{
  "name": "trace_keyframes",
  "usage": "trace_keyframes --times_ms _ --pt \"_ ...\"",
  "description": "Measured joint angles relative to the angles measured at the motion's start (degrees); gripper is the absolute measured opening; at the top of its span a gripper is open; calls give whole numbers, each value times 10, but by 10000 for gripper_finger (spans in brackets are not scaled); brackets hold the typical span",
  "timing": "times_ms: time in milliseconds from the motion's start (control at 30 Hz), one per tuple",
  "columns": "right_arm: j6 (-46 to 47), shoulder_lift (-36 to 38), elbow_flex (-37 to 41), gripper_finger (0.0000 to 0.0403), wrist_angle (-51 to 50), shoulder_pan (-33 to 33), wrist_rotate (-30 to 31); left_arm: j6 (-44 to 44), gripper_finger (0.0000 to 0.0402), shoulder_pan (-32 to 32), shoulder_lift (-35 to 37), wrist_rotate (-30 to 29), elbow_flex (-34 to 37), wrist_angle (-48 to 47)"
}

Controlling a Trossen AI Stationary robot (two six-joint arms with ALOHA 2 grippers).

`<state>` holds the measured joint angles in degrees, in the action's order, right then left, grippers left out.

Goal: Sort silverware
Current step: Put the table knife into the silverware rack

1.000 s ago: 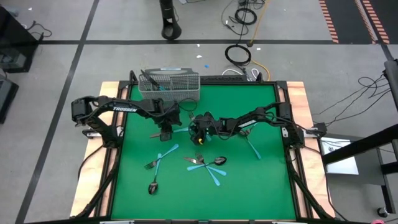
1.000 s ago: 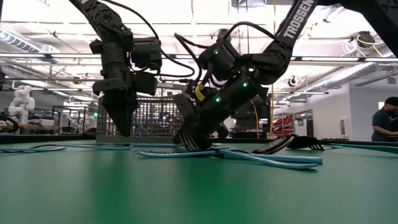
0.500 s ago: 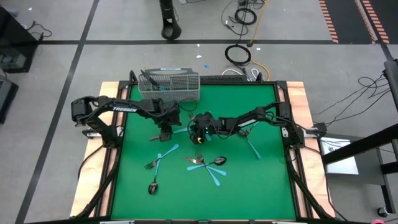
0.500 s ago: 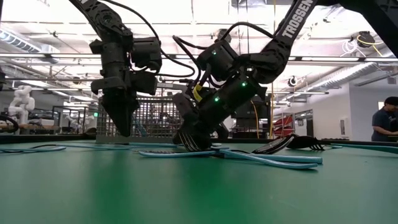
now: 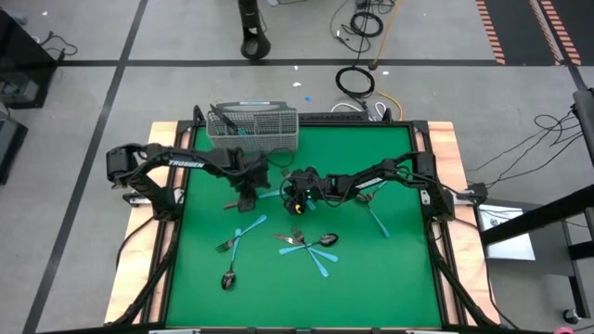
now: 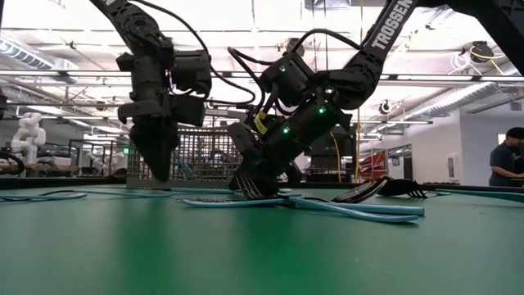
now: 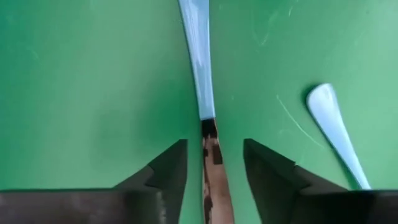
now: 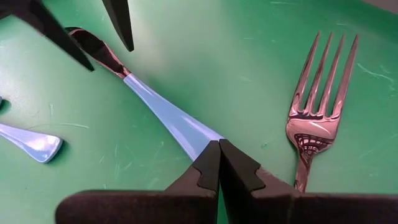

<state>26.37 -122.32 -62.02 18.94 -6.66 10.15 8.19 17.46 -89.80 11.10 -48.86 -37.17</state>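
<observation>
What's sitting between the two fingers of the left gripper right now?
In the left wrist view, the metal neck of a blue-handled utensil lies on the green mat between the open fingers of the left gripper, touching neither.

The floor is grey with dark lines, and cables lie curled on it past the table, which has a green top and a wood edge. Across the room, long bright lights hang from the ceiling. A person stands far off at one side, and a white robot stands at the other.
</observation>
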Motion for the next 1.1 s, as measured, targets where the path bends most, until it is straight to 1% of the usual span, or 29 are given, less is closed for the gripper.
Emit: trace_keyframes --times_ms 200,367,567,767,867,1100 --pt "-1 0 1 0 2 0 0 -19 237 -8 0 -27 18 6" --pt "-2 0 1 0 3 0 0 -19 269 -19 0 -30 35 14" --pt "0 0 1 0 3 -2 0 -35 272 -35 1 -50 42 42" --pt "20 0 1 0 3 -2 0 -36 271 -53 -6 -90 42 99" --pt "30 0 1 0 2 -3 0 -63 271 -61 -19 -94 42 113" --pt "33 0 1 0 0 -3 0 -93 271 -65 -42 -97 39 101"
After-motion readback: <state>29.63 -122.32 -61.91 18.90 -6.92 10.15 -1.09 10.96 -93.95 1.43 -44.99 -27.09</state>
